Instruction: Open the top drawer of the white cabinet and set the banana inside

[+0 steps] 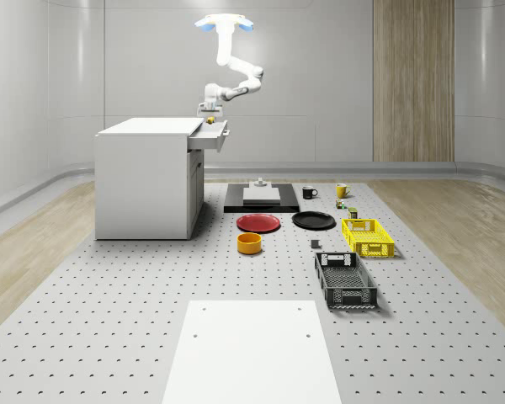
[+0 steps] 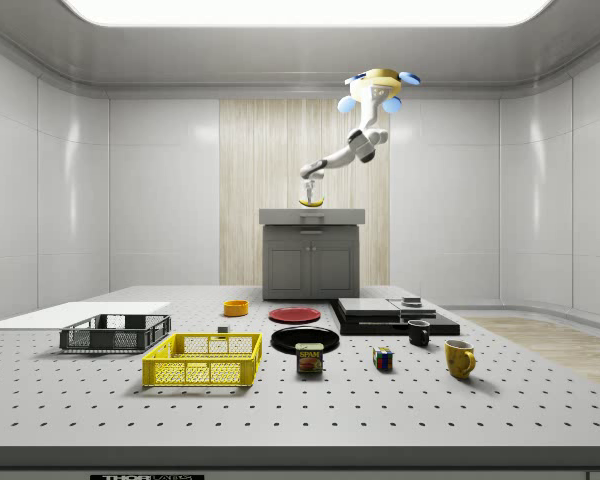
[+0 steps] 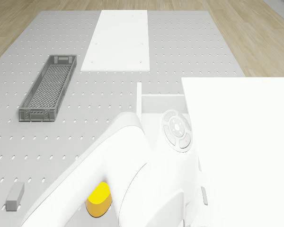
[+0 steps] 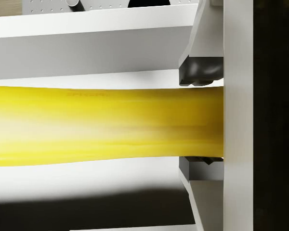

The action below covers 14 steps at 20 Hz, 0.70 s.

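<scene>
Banana [image 4: 106, 125] sits clamped in the closed pincer [image 4: 202, 120], just above the open top drawer [image 1: 216, 135]. Drone [image 1: 225, 23] hovers high beside the white cabinet [image 1: 147, 177], so release should drop it inside.

The drone [image 1: 225, 23] is presenting a pale cream, disc-like body with rounded blue rotor housings at its sides, seen in the whole-scene and side views. The arm [image 1: 236, 71] is showing glossy white segmented links with rounded joint housings and grey seams between links. In the drone view, one arm link is displaying a round, light grey button panel [image 3: 176, 130] with raised segments set into the white shell, and a small grey slot is showing lower on the casing. The gripper [image 4: 200, 120] is showing pale grey fingers [image 4: 202, 36] tipped with dark charcoal pads [image 4: 201, 73].
</scene>
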Motion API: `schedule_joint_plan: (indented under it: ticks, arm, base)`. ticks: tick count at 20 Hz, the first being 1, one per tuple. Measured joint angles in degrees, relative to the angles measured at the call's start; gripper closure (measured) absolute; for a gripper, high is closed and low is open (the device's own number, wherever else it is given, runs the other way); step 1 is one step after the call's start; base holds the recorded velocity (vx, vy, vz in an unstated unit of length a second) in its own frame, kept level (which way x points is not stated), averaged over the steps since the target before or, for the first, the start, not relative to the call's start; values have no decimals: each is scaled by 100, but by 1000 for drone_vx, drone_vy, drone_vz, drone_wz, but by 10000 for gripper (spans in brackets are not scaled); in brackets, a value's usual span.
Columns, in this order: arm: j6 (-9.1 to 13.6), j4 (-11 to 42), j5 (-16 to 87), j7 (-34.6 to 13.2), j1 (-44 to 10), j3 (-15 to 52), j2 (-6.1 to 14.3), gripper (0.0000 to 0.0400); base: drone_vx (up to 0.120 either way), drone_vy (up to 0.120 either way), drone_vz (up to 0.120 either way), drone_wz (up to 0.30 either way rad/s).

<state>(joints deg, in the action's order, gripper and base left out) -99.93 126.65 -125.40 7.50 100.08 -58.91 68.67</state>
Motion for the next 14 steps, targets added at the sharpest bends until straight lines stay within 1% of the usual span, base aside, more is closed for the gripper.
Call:
schedule_joint_plan:
  ticks: [9,13,14]
  arm:
    - [-226,-392,-284,-106,51,252,-248,207]
    - [-281,-518,-377,-152,54,319,-345,207]
    - [-286,-538,-395,-162,52,328,-365,192]
  base:
    - [0,0,0,0]
    - [0,0,0,0]
    - [0,0,0,0]
